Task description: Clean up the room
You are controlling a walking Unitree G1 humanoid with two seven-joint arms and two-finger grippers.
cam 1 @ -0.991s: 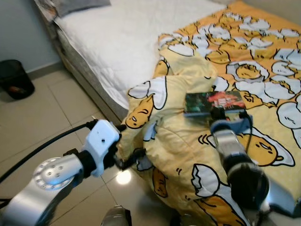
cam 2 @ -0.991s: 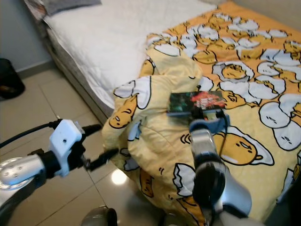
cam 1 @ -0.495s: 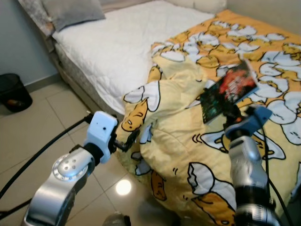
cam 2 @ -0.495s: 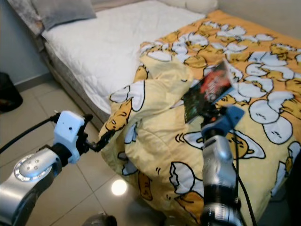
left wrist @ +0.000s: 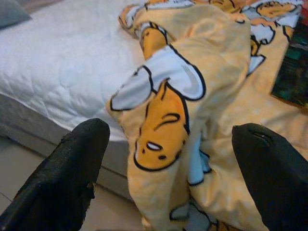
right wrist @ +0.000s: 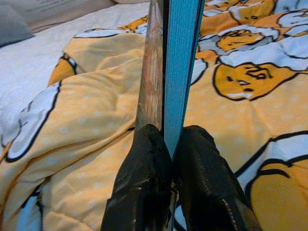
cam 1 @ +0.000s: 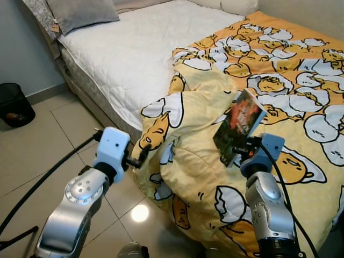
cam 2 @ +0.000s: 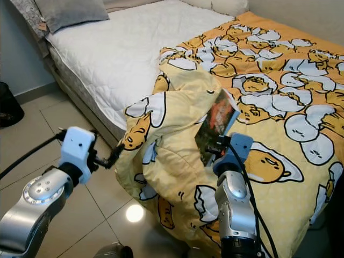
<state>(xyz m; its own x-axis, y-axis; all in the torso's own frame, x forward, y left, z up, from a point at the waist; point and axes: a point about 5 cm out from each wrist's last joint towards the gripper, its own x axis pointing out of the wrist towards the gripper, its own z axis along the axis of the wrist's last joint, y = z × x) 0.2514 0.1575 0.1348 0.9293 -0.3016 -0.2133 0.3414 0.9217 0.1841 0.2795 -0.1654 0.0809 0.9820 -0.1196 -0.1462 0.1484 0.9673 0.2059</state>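
Note:
A thin book with a dark green and red cover is held up on edge above the rumpled yellow egg-print duvet. My right gripper is shut on its lower edge; in the right wrist view both black fingers pinch the book, whose blue side edge shows between its covers. My left gripper stands open by the duvet's hanging corner at the bedside, with nothing between its fingers.
The bed has a bare white mattress and a grey pillow at its head. A black waste bin stands on the tiled floor by the wall. The duvet spills over the bed's edge onto the floor.
My right gripper lifted the book off the duvet, then drew it back and turned it more upright. My left arm moved toward the duvet's corner. The camera tilted up.

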